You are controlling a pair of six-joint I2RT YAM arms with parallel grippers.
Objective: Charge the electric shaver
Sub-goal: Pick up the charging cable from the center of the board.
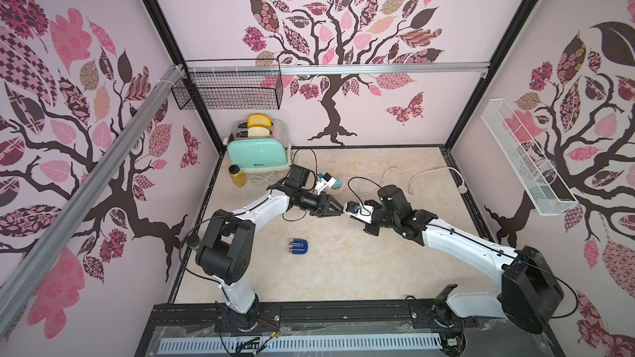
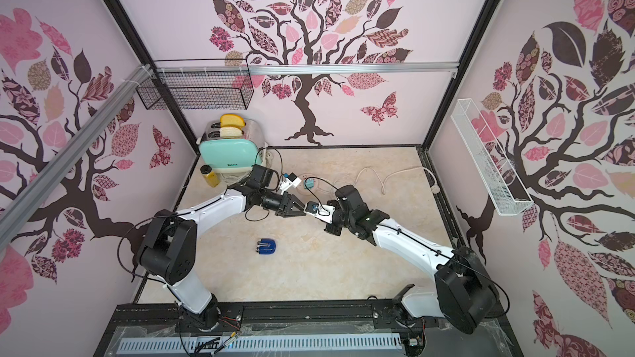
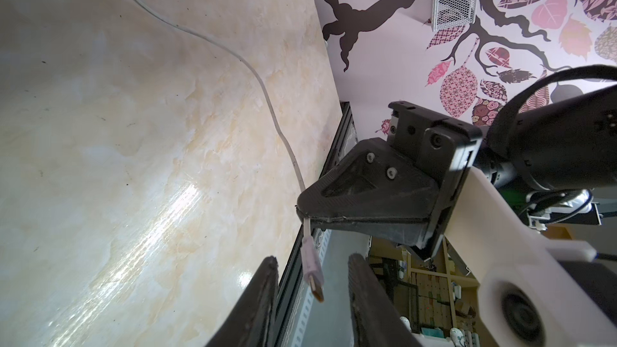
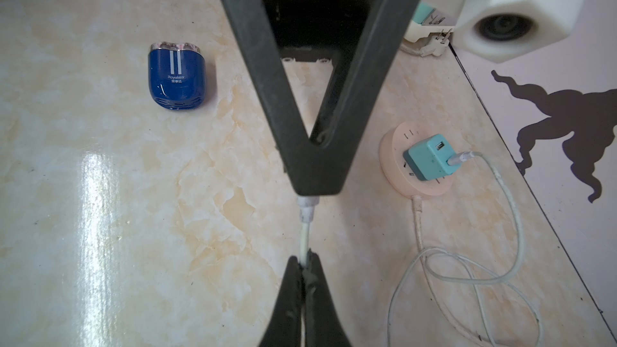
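Because the single small dark-blue glossy electric shaver [image 1: 298,246] lying alone on the near-left of the marbled table [image 1: 360,269] looks light, rigid and slick, you should pinch its body's flanks, sparing the silver ridged head. Beyond it, mid-table, your right hand [image 4: 305,263] is clamped on the one white charging cable [image 4: 306,232]. Your left hand [image 3: 314,257] stands narrow around its plug [image 3: 312,272], contact uncertain. Farther: one mint cube adapter [image 4: 429,158], one round pink socket disc [image 4: 392,146].

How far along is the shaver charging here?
Done: mint-green cube adapter plugged into round pink socket disc, white cable attached. In hand: right fingers pinch the cable; left fingers flank its connector. Remaining: dark blue glossy electric shaver lies unplugged on the table.
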